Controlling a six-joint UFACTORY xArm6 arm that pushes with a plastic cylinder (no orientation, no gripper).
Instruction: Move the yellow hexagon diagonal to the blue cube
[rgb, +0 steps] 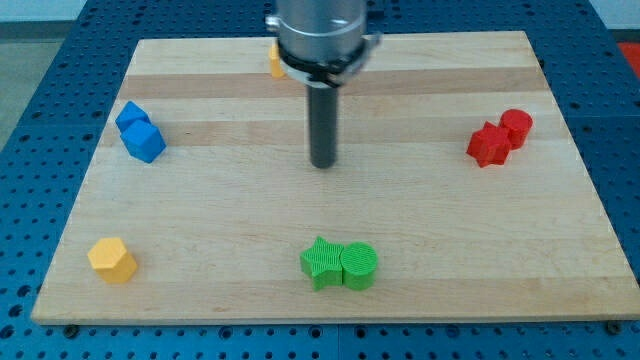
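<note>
The yellow hexagon (112, 259) lies near the board's bottom left corner. The blue cube (145, 141) sits at the view's left, touching a second blue block (130, 116) just above it. My tip (323, 165) rests on the board near the middle, well to the right of the blue blocks and far up and right of the yellow hexagon, touching no block.
A green star (320, 263) and a green cylinder (359, 265) touch each other at the bottom middle. Two red blocks (499, 137) sit together at the right. Another yellow block (275, 61) is partly hidden behind the arm at the top. The wooden board (430, 220) lies on a blue pegboard.
</note>
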